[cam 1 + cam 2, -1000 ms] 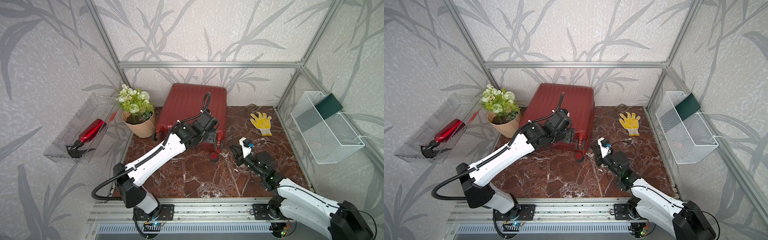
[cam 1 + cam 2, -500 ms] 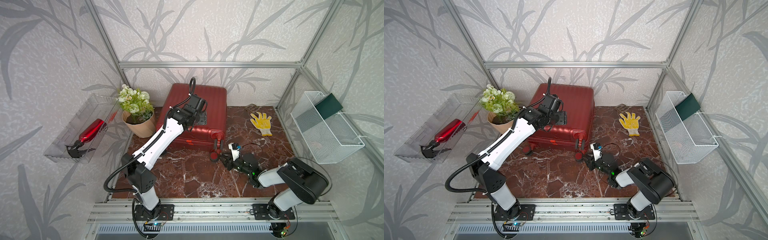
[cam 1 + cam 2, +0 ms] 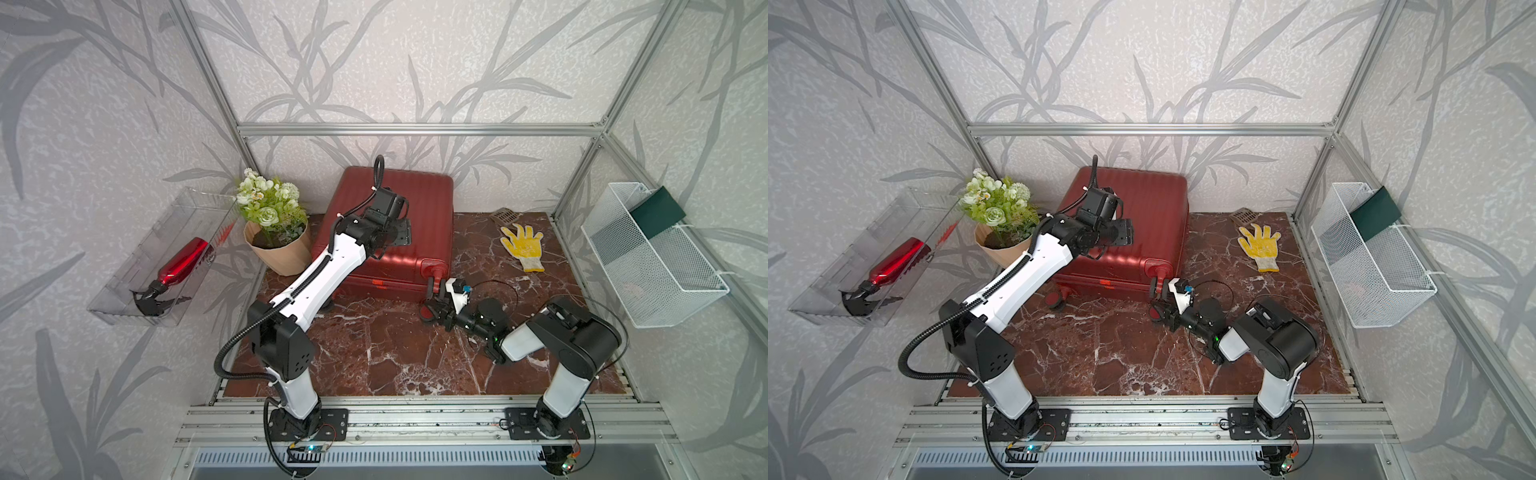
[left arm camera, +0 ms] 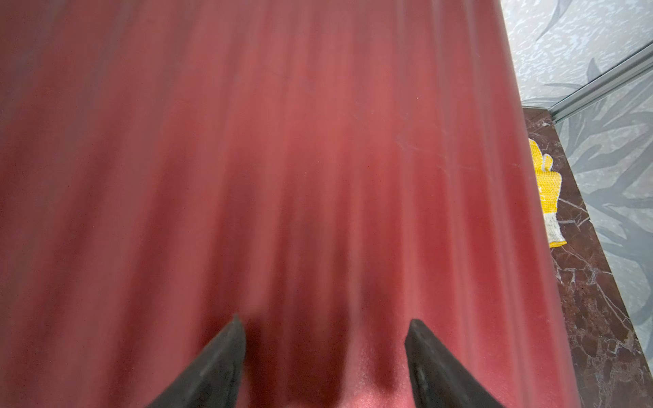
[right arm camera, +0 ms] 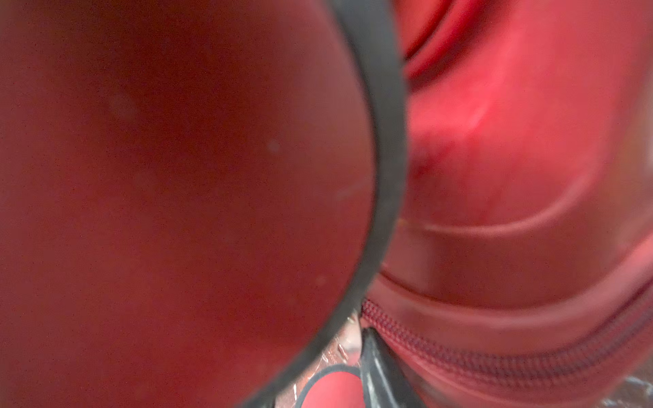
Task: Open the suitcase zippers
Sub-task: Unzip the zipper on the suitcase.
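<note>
The left gripper [image 4: 325, 319] stands open, jaws well apart with nothing between them, poised over the ribbed upper face of the suitcase [image 3: 419, 208]. I cannot tell whether the tips touch it. I judge this position to be a brace: pressing on the shell would keep it from sliding while the other arm works the seam. The suitcase lies flat and shut on the marble tabletop [image 3: 374, 353] against the back wall, between the flower pot [image 3: 282, 253] and the glove [image 3: 523, 247], with its wheels facing the arm bases. The right gripper [image 3: 430, 298] sits low at the near right corner of the case, close against a wheel [image 5: 176, 176]. One fingertip [image 5: 374, 364] shows just beside the zippers [image 5: 494, 360], whose teeth are closed along the visible stretch. I cannot tell how wide these jaws are or whether they hold anything, and no pull is visible. The low approach follows from the track running round the side seam. Containers, in order: the clear bin [image 3: 124, 266] on the left wall holds a red bottle [image 3: 183, 264]. The flower pot holds white and green flowers [image 3: 268, 203]. The suitcase interior is hidden. The wire basket [image 3: 648, 270] on the right wall holds a dark green flat item [image 3: 656, 212].
</note>
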You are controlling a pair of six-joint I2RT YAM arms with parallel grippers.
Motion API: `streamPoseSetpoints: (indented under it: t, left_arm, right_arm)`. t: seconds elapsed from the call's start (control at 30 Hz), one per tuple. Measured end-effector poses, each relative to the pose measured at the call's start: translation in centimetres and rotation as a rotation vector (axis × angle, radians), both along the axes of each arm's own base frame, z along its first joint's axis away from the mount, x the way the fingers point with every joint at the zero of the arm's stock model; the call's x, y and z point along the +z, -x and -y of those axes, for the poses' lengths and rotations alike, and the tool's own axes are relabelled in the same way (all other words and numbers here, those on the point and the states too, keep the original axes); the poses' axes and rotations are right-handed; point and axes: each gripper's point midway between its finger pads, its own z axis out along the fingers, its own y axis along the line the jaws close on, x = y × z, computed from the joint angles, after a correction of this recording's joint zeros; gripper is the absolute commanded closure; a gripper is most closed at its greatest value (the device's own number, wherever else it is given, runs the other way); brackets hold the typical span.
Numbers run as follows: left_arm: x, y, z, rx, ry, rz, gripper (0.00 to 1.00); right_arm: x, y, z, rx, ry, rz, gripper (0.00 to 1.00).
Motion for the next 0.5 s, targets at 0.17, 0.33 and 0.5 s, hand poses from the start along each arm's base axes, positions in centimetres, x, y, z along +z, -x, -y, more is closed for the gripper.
streamPoseSetpoints:
  t: [0.17,0.33,0.5]
  left_arm:
    - [-0.1,-0.6,-0.2,0.011,0.008,0.018,0.3]
    - [-0.1,-0.7,-0.1,0.011,0.012,0.026,0.3]
    - [-0.1,-0.8,-0.1,0.013,0.012,0.03,0.3]
  right_arm:
    - [-0.3,-0.4,-0.2,0.003,-0.004,-0.005,0.62]
    - [-1.4,-0.7,0.1,-0.008,0.007,-0.034,0.63]
    - [-2.1,-0.9,-0.5,0.017,0.001,-0.069,0.64]
